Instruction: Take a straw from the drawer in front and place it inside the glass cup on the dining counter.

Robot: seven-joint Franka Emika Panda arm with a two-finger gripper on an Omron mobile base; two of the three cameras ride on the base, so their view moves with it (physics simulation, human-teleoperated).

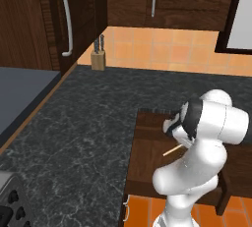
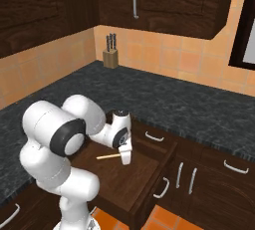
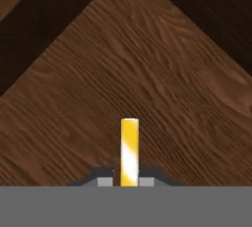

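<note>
We are counting one straw (image 2: 108,157), lying across one open drawer (image 2: 130,184), and one gripper (image 2: 125,160) reaching into it. We are seeing one black speckled worktop (image 2: 189,104) and one knife block (image 2: 110,57) standing on it, with what we are reading as three knife handles, though they are small. We are counting two long handles on the upper cabinets (image 1: 65,19) in the left base view, and six silver handles on the lower cabinet fronts (image 2: 191,180) in the right base view.
</note>
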